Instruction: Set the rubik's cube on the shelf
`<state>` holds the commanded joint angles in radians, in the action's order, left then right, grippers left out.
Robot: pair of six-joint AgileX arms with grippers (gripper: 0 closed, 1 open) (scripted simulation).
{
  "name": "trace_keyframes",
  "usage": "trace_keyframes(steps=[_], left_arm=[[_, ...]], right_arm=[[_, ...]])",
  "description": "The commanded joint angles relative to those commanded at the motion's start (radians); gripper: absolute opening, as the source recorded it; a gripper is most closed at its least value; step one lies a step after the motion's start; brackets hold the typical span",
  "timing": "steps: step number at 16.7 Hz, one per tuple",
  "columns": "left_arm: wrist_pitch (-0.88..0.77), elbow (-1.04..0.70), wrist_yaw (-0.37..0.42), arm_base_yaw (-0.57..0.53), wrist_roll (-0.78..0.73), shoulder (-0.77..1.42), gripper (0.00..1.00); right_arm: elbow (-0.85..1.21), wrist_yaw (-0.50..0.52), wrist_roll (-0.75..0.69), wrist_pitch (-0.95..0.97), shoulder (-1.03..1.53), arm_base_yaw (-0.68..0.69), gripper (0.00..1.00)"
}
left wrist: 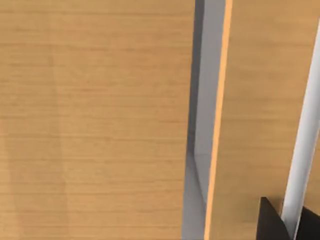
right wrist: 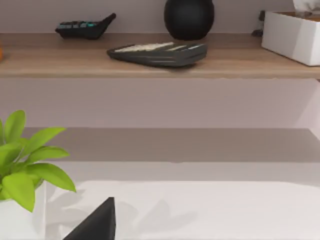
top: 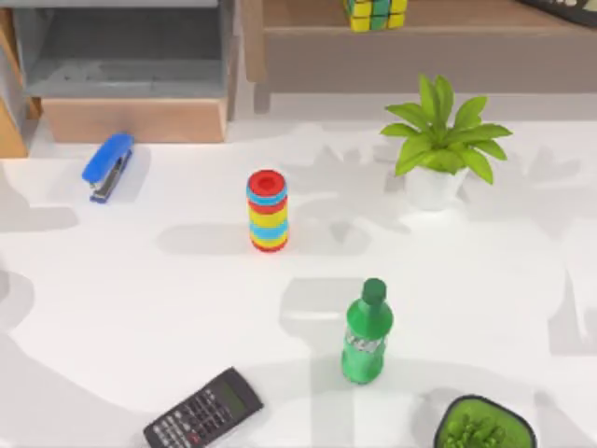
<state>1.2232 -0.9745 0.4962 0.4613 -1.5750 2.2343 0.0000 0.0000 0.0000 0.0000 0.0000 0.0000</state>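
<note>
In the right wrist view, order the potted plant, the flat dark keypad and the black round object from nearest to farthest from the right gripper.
From the right gripper:
1. Potted plant, on the table beside it.
2. Flat dark keypad, at the front edge of the shelf.
3. Black round object, behind the keypad, against the wall.
Left gripper is parked by wooden panels.

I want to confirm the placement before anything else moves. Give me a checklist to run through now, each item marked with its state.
1. Rubik's cube sits on the shelf: ok, it rests on the wooden top at the top view's upper edge.
2. Cube free of any hand: ok, nothing touches it in the top view.
3. Cube fully back from the shelf's front edge: cannot tell, it is cut off by the frame.
4. Potted plant below the shelf upright: ok.
5. Ring stack and green bottle upright: ok.
</note>
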Motion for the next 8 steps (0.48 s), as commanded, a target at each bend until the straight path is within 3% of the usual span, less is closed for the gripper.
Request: trace_keyframes(steps=[8], left_arm=[[-0.137, -0.264, -0.062, -0.062, 0.001, 0.122, 0.0]], right_arm=[[0.0, 0.0, 0.0, 0.0, 0.0, 0.0, 1.0]])
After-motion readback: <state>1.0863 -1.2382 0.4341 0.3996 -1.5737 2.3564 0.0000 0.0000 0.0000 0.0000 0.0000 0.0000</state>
